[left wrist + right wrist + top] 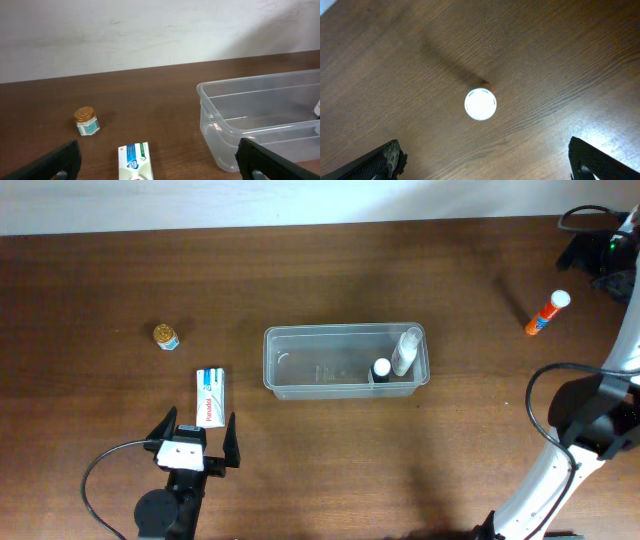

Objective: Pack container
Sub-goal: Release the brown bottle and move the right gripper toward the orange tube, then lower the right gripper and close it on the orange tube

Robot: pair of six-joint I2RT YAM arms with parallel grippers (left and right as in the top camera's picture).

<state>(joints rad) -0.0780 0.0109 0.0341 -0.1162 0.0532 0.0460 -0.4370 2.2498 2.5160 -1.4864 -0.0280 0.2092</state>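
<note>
The clear plastic container (345,330) stands mid-table, with a clear bottle (406,350) and a small white-capped black bottle (381,368) at its right end. A white box (210,396) lies to its left, just ahead of my left gripper (197,435), which is open and holds nothing. In the left wrist view the box (134,159) sits between the spread fingers (55,162), with the container (225,131) to the right. My right gripper (485,157) hangs open above an orange tube with a white cap (480,104), apart from it.
A small jar with a gold lid (166,336) stands at the left, beyond the box. The orange tube (547,313) stands near the far right of the table. The right arm and its cables (570,430) run along the right edge.
</note>
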